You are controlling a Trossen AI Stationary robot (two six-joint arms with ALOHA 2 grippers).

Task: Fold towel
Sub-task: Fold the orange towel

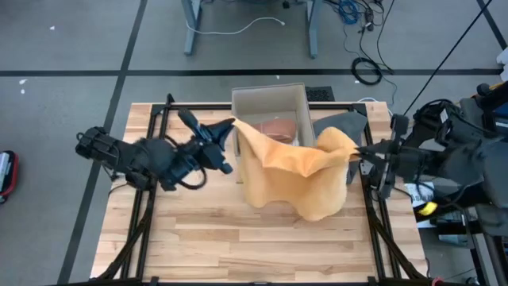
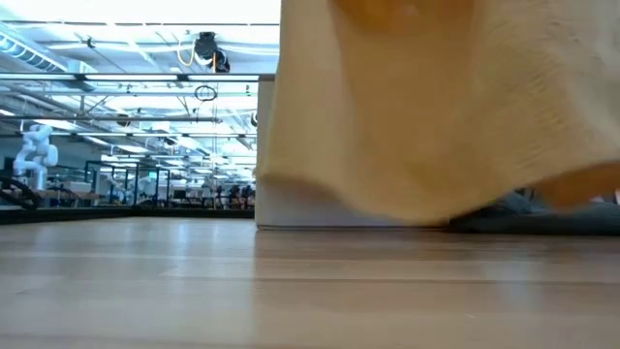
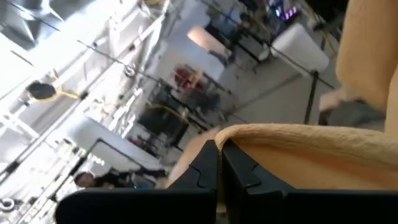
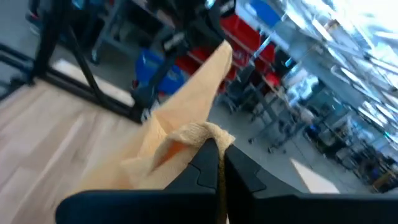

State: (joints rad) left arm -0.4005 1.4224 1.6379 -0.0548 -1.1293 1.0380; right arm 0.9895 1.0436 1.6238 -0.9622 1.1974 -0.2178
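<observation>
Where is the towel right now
In the high view the towel hangs mid-table before the white box, stretched between left pincer and right pincer.

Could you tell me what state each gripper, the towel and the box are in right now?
left gripper: shut on one upper corner of the towel.
right gripper: shut on the other upper corner.
towel: unfolded, lifted, sagging between the grippers.
box: open-topped, holding a brownish item.

Towel [image 1: 292, 176] plain tan-yellow; table [image 1: 238, 246] pale wood planks; box [image 1: 270, 99] white; arm fingers [image 3: 214, 168] black.
</observation>
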